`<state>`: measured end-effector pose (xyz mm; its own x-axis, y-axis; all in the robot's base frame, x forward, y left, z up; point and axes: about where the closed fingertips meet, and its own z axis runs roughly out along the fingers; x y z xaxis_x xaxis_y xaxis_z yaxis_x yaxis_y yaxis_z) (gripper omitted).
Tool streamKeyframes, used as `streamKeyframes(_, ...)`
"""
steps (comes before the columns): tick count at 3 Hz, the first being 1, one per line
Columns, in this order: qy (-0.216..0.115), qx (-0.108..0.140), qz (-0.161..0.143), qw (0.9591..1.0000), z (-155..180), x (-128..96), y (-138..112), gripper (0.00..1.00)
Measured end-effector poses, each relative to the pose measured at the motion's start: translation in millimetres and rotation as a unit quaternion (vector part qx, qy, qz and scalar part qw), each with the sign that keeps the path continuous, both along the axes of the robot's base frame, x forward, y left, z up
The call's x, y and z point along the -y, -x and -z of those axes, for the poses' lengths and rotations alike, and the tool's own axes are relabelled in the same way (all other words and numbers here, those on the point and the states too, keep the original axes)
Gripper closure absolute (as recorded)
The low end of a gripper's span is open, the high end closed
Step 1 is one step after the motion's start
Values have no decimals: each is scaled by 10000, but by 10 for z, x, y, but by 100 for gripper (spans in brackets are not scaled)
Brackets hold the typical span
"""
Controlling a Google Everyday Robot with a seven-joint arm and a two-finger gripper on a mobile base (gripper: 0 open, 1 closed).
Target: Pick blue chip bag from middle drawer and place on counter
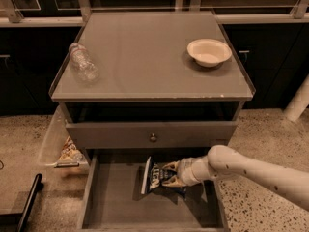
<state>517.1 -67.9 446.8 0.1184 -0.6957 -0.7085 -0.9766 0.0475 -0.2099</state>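
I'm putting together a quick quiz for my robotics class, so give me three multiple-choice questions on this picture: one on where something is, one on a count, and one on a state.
1. Where is the blue chip bag?
A. on the floor
B. on a chair
C. in the open middle drawer

2. How many things lie on the counter?
A. two
B. none
C. five

3. How is the plastic bottle placed?
A. standing upright
B. lying on its side
C. standing upside down

Answers:
1 C: the bag is held just off the drawer floor, with the gripper down in the drawer at the bag's right end.
2 A: only the plastic bottle and a bowl are there.
3 B: its long side rests on the counter.
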Motion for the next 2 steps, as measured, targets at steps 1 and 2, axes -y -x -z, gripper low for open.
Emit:
streamKeyframes(1, 4, 95, -61, 9999, -392, 116, 18, 100)
streamKeyframes(2, -1, 302, -142, 9994, -683, 162, -36, 100)
